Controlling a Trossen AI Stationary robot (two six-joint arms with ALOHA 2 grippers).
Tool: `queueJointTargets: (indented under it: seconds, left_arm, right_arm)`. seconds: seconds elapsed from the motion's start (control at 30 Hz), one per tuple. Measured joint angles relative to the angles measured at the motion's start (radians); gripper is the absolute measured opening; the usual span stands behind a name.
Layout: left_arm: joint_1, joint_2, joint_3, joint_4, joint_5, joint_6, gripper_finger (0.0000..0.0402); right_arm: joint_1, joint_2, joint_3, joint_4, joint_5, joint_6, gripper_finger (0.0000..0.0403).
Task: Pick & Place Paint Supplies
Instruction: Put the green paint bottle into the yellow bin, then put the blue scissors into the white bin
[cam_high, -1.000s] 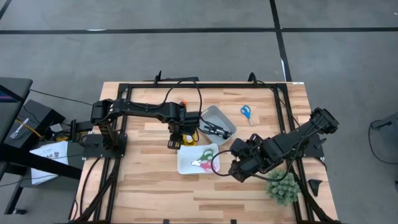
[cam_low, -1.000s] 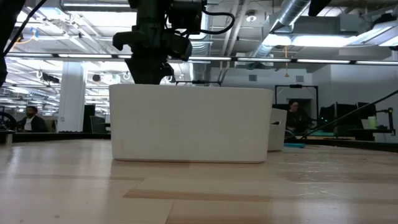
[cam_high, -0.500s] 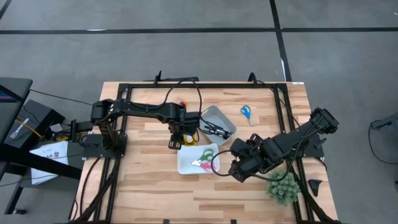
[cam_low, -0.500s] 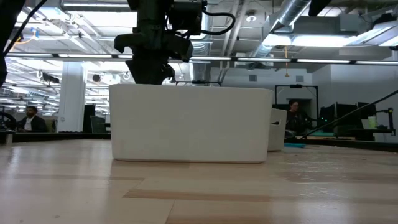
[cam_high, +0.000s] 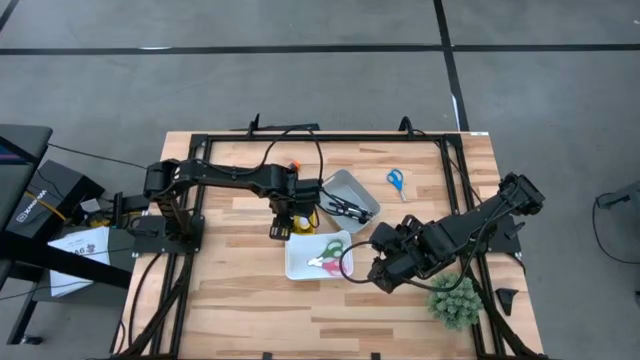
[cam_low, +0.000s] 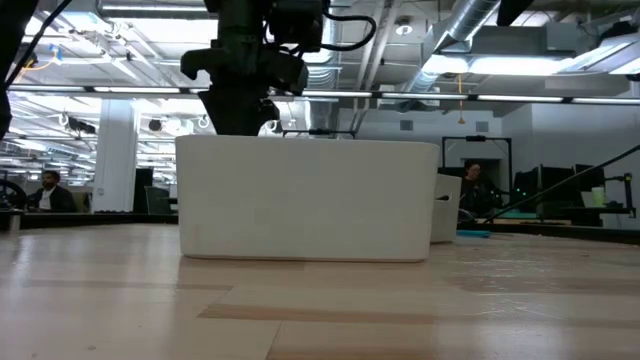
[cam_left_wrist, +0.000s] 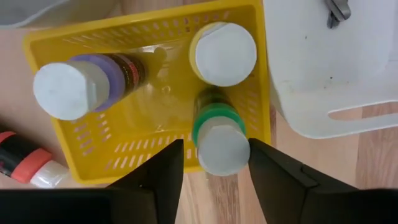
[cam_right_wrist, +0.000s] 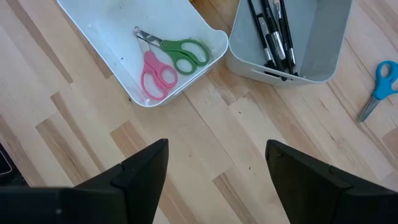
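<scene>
Yellow plastic basket (cam_left_wrist: 56, 168) held three paint bottles: purple-bodied (cam_left_wrist: 74, 84), yellow-bodied (cam_left_wrist: 222, 53) and green (cam_left_wrist: 217, 134), this last between the left gripper's (cam_left_wrist: 214, 171) fingers (cam_left_wrist: 165, 171), spread apart on either side of it, contact not discernible. Lay beside the basket on the wooden desk (cam_right_wrist: 205, 149): a fourth bottle, orange-bodied (cam_left_wrist: 25, 163). Counted three scissors: pink-handled (cam_right_wrist: 155, 71) and green-handled (cam_right_wrist: 180, 53) together in the white tray (cam_right_wrist: 93, 25), blue-handled (cam_right_wrist: 378, 84) loose on the desk near the grey bin (cam_right_wrist: 323, 56). Held in that bin: several dark paintbrushes (cam_right_wrist: 273, 34), exact number unclear. Hung above bare desk beside the tray: right gripper (cam_right_wrist: 214, 165), fingers (cam_right_wrist: 146, 165) wide and empty. Stood near the right arm: one fuzzy green plant (cam_high: 452, 298).
</scene>
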Motion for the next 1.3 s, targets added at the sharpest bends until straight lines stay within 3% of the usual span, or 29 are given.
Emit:
queueJointTargets:
  seconds: [0.47,0.93,1.3]
  left_arm:
    - [0.000,-0.156,0.000,-0.001,-0.008,0.000,0.0172]
    - [0.000,-0.390,0.000,0.047,-0.253,-0.024,0.0172]
    - [0.016,-0.468,0.000,0.200,-0.269,-0.147,0.0172]
  right_arm:
    - [0.000,0.001,0.000,-0.002,0.001,0.008,0.0265]
    - [0.000,0.000,0.000,0.006,0.003,0.008,0.0265]
    - [-0.001,0.000,0.000,0.011,0.007,0.053,0.0265]
